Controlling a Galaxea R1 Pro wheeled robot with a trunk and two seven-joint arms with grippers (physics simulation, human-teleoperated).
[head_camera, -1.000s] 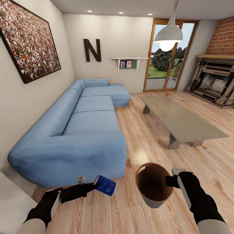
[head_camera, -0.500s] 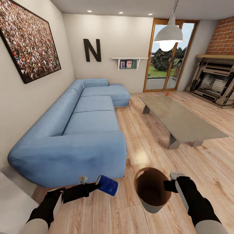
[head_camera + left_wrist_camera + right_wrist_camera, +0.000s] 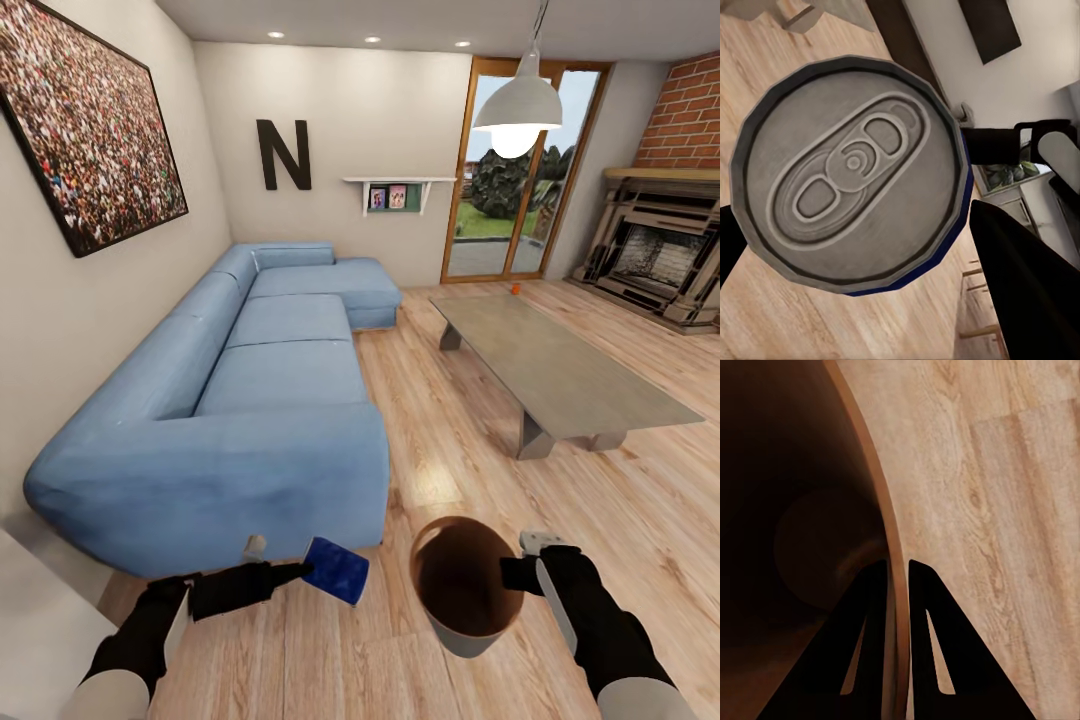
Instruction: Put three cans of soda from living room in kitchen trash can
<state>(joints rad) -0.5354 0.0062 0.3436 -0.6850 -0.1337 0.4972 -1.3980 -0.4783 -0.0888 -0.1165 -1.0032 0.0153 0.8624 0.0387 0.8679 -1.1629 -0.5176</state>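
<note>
Left fingers [image 3: 281, 562] grip can [image 3: 335, 570]; right fingers [image 3: 894, 607] pinch bin [image 3: 465, 630].

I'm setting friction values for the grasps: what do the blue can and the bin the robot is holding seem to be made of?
The blue can, in the left gripper: thin metal, probably aluminium, with a matte grey stamped top and pull tab, and glossy blue sides. The bin, pinched at its wall by the right gripper: smooth grey outside, copper-brown rim; plastic or coated metal, unclear which.
</note>
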